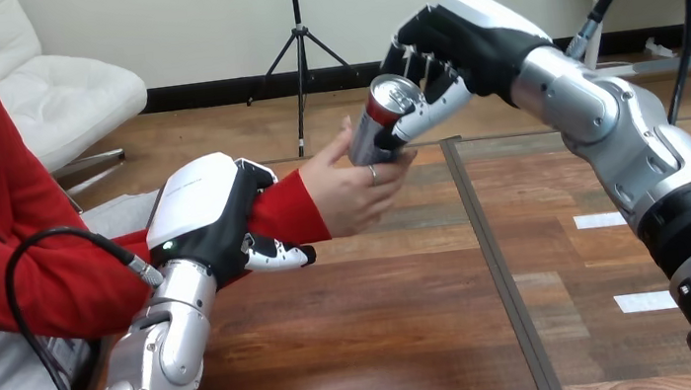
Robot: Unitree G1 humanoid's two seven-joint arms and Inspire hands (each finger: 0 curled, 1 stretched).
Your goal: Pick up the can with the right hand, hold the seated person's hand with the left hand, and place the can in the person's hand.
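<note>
One can (375, 124), silver with a red band, is up in the air above the far part of the wooden bench (369, 341), tilted with its top toward the right. Two robot hands are at work. The right hand (458, 44) reaches in from the right, its fingers (423, 114) and thumb curled round the can's upper half and gripping it. One person's hand (353, 192) comes in from the left and meets the can from below, its fingers wrapped about the lower half, so both that hand and the right hand are on the can. The left hand (208, 215) sits just left of it, closed round the person's wrist over the red sleeve (289, 212), with its fingertips showing beneath the cuff. Two short white strips (601, 219) lie flat on the bench at the right, one nearer than the other, well apart from the hands.
</note>
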